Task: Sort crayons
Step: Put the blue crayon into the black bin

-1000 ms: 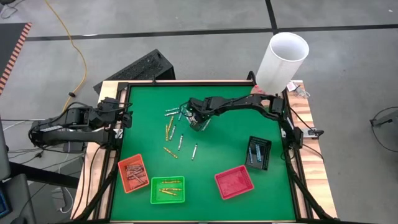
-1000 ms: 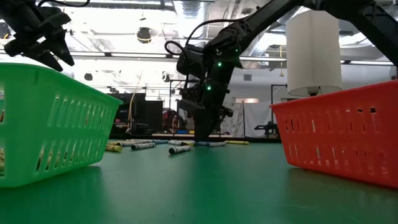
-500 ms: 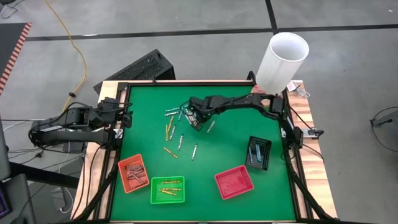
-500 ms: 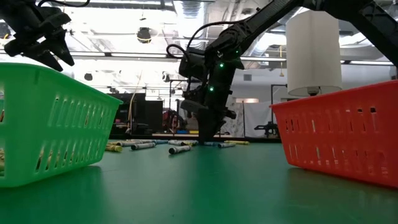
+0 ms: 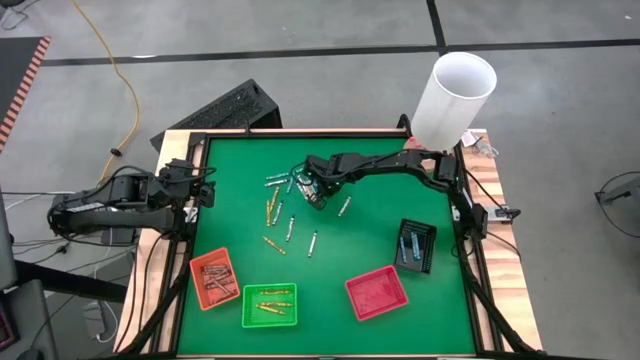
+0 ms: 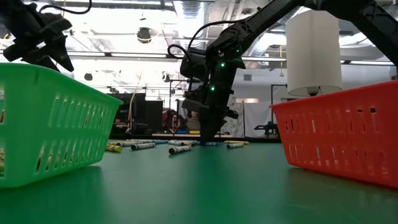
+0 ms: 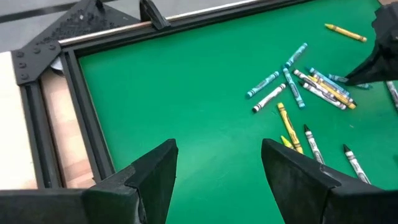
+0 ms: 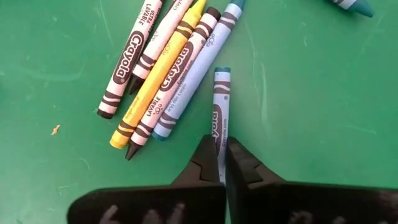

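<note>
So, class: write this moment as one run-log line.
right claw: shut on blue crayon, table centre | left claw: open, waiting at table edge

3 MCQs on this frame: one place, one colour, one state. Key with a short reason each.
1. Where is the right pincer?
A. over the red tray
B. at the loose crayon pile mid-table
C. at the white cylinder

2. What colour is the tray holding yellow-gold crayons?
A. green
B. black
C. orange

3. How is the right pincer?
A. wide open
B. shut on a light blue crayon
C. shut on nothing

Key: B, the high view puts it among the loose crayons; A, gold sticks lie in the green tray; B, the right wrist view shows its fingers closed on that crayon's end.
</note>
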{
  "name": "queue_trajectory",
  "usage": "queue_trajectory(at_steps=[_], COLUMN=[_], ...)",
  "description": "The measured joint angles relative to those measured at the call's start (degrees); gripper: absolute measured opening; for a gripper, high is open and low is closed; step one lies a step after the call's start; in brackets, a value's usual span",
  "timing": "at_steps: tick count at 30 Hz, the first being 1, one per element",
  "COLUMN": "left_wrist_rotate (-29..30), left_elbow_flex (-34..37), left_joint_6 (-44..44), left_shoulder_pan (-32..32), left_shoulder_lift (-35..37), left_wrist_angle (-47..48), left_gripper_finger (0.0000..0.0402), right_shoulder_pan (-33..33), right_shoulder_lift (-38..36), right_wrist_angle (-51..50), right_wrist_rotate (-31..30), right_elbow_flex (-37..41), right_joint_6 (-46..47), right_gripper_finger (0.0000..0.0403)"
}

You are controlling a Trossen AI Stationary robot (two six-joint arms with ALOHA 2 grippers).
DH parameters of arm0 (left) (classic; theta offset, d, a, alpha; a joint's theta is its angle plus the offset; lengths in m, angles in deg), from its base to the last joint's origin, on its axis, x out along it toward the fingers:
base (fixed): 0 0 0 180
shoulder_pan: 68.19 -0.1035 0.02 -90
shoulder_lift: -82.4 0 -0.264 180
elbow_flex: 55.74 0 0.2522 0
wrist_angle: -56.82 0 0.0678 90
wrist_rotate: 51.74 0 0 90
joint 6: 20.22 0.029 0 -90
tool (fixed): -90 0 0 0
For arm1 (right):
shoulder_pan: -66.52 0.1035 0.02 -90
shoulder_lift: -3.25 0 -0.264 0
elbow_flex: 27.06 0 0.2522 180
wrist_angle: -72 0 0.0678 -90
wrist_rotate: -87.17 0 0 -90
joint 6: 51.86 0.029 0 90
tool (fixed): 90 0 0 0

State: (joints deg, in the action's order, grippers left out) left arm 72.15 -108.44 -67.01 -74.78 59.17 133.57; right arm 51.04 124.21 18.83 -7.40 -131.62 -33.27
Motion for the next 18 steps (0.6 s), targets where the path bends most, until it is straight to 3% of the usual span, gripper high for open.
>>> queue_trajectory(at_steps=[9,18], left_wrist_rotate=[-0.53,-0.13], left_elbow_flex=[0.00,-0.02], left_joint_6=[0.62,0.66], left_shoulder_pan=[-0.02,0.00], left_shoulder_lift=[0.00,0.00], left_wrist_angle=[-0.67,-4.18], left_gripper_finger=[0.0223,0.0223], right_shoulder_pan=[0.53,4.02], right_shoulder_lift=[-6.59,-18.14], right_wrist_angle=[-4.77,-21.99], right_wrist_rotate=[-3.13,-9.02], right_elbow_flex=[0.20,0.15], right_joint_6=[-0.46,4.39], right_gripper_finger=[0.0002,0.0001])
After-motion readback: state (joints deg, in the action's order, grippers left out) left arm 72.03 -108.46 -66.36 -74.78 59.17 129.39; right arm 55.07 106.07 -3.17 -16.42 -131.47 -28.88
